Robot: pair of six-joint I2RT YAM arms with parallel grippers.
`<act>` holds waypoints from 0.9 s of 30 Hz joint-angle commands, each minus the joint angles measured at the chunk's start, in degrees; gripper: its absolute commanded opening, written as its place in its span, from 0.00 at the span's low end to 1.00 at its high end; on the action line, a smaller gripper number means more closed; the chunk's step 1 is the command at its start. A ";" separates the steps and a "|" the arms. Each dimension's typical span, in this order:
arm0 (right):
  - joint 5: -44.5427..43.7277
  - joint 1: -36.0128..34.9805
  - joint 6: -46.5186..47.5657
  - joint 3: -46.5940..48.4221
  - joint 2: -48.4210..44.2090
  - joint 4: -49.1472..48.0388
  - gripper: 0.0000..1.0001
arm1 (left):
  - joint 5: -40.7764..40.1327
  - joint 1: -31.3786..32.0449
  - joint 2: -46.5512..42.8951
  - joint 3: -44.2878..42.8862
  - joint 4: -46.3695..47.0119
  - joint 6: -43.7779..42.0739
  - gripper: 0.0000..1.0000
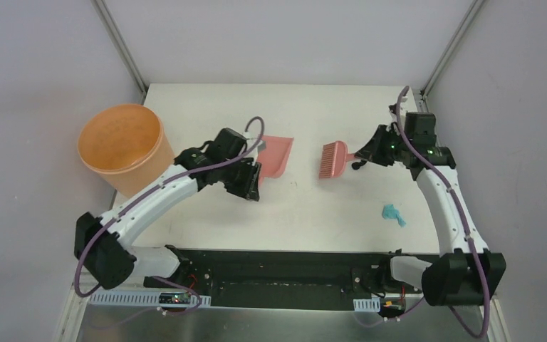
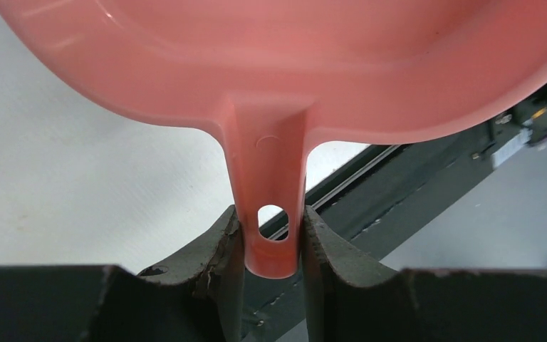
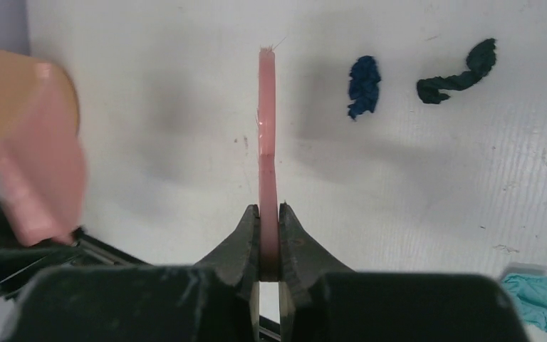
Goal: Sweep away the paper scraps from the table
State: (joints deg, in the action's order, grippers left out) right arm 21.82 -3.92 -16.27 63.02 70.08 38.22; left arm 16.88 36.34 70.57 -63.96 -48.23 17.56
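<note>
The pink dustpan (image 1: 276, 155) is tilted over the white table (image 1: 206, 107), left of centre. My left gripper (image 1: 254, 174) is shut on its handle (image 2: 267, 214), which sits between the jaws of the left gripper (image 2: 268, 222). The pink hand brush (image 1: 334, 158) hangs to the right of the pan. It shows edge-on as a thin brush (image 3: 267, 135), and my right gripper (image 3: 269, 214) is shut on it. Of the paper scraps, a light teal one (image 1: 393, 214) lies near the right arm, while a dark blue one (image 3: 364, 85) and a dark teal one (image 3: 458, 75) lie beyond the brush.
A big orange bucket (image 1: 119, 146) stands at the table's left edge, beside the left arm. Metal frame posts rise at the two back corners. The black front rail (image 1: 278, 267) runs between the arm bases.
</note>
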 commanded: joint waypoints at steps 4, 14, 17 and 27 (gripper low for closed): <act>17.20 9.98 12.85 9.98 -9.05 16.08 0.00 | -5.08 7.09 11.99 1.29 1.97 -7.52 0.01; -19.91 18.35 33.62 18.27 -6.48 33.70 0.00 | -7.73 10.55 13.30 4.91 0.69 -8.97 0.03; -28.96 18.99 36.98 14.02 -9.42 33.07 0.00 | -9.97 12.42 15.28 4.37 -1.16 -9.45 0.03; -32.88 22.17 32.39 6.61 -6.78 34.50 0.00 | -11.68 13.91 22.01 3.78 -2.97 -7.77 0.11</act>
State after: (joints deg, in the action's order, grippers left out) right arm -8.84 17.47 17.63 70.11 61.80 72.79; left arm 7.29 49.54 91.81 -59.24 -50.85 9.56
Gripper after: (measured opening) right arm 0.081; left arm 0.297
